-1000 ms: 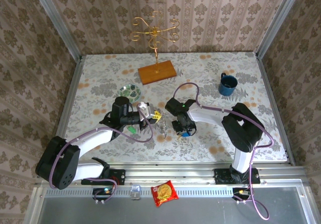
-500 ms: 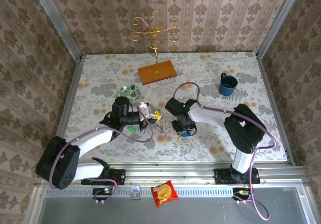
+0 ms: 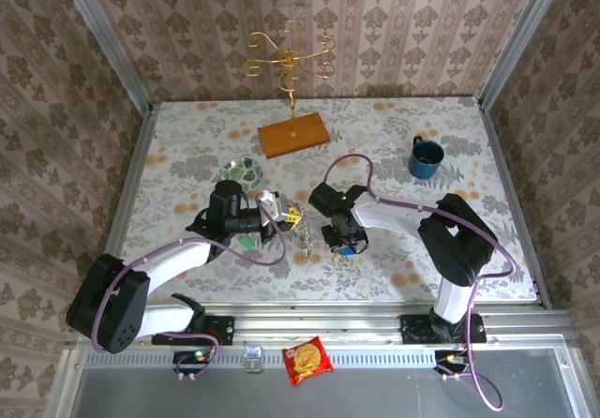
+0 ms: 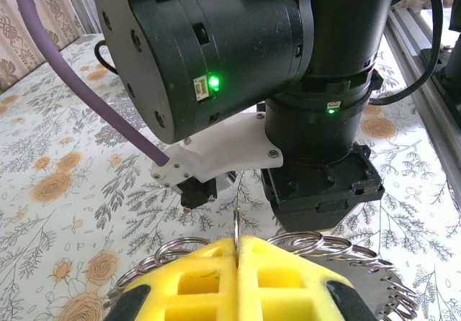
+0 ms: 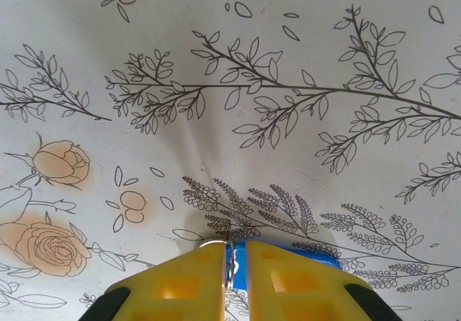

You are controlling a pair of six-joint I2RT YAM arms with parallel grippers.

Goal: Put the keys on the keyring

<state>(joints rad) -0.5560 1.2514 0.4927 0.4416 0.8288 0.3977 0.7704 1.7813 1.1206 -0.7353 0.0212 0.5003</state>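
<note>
My left gripper (image 3: 293,216) (image 4: 238,240) is shut with its yellow fingers on a thin wire loop of the keyring (image 3: 306,237), whose grey rim carries several small metal loops (image 4: 324,245). The keyring hangs just above the table between the two arms. My right gripper (image 3: 342,243) (image 5: 234,252) points down at the tablecloth, closing on the blue key (image 5: 317,258), with a small silver ring at its tips. The blue key's shaft is hidden. The green key (image 3: 246,242) lies on the cloth under the left arm, free of both grippers.
A green-white patterned bowl (image 3: 242,170) sits just behind the left gripper. A wooden base with a gold stand (image 3: 293,135) is at the back centre, a blue mug (image 3: 425,157) at the back right. A snack packet (image 3: 307,360) lies on the near rail.
</note>
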